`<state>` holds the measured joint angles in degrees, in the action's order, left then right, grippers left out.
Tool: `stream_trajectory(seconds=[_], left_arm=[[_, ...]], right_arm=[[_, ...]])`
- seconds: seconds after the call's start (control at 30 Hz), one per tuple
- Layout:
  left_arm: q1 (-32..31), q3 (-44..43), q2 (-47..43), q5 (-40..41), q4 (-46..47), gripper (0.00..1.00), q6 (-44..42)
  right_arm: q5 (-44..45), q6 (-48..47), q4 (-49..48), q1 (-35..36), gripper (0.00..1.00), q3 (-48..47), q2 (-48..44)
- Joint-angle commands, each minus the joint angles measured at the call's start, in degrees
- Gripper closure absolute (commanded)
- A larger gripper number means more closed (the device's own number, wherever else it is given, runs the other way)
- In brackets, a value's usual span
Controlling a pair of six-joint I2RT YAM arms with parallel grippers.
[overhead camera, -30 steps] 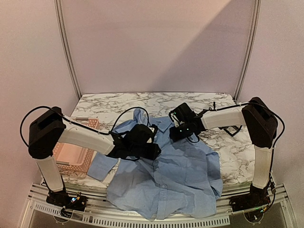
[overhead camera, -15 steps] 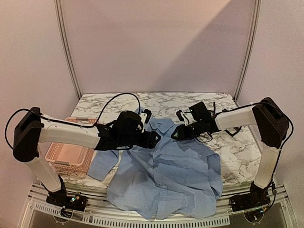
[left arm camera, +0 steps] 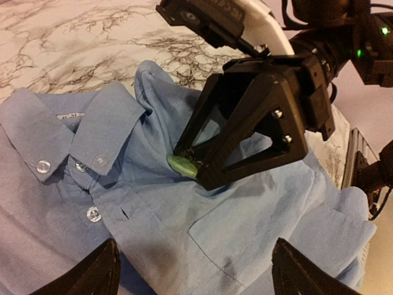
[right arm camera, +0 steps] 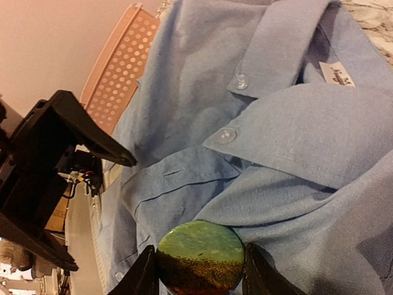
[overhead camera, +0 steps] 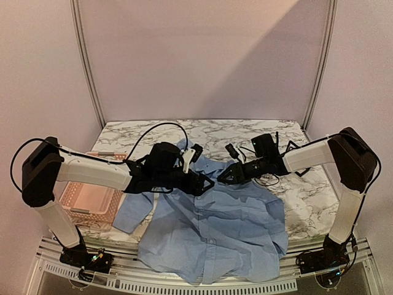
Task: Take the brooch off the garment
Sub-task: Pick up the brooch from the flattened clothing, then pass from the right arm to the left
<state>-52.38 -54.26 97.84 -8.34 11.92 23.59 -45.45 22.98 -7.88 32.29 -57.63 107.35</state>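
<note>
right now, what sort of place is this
Likely a robotics lab booth rather than a home: bare pale walls, metal corner posts, and a marble-patterned table mounted on a slotted metal frame.

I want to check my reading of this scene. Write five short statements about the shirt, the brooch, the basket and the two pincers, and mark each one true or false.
1. The light blue shirt lies with its collar toward the far edge of the table. True.
2. The left pincer is closed on the collar. False: its fingers stand wide apart with nothing between them.
3. The right pincer grips a round green brooch. True.
4. The pink basket stands at the robot's right side. False: it stands at the left side.
5. The brooch lies in the basket. False: it is between the right pincer's fingers, at the shirt.
</note>
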Motion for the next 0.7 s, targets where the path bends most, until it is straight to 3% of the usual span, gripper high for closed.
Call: stream_trajectory(seconds=[0.0,0.47,0.57,0.67], left_arm=[[0.61,0.37,1.69,-1.18,0.63,0.14,-1.73],[0.44,-2.84,4.11,0.0,-1.45,0.15,-3.1],[0.35,-3.27,4.42,-0.25,-1.27,0.23,-2.96],[0.35,-3.81,5.25,-1.14,-1.22,0.43,-2.66]], right_arm=[[-8.57,1.39,-5.17,-0.22,0.64,1.26,-2.53],[-13.47,3.38,-8.59,-0.33,0.64,2.09,-4.34],[-14.76,3.23,-8.8,-0.33,0.64,2.17,-4.28],[-16.06,3.19,-8.6,-0.3,0.63,2.08,-4.08]])
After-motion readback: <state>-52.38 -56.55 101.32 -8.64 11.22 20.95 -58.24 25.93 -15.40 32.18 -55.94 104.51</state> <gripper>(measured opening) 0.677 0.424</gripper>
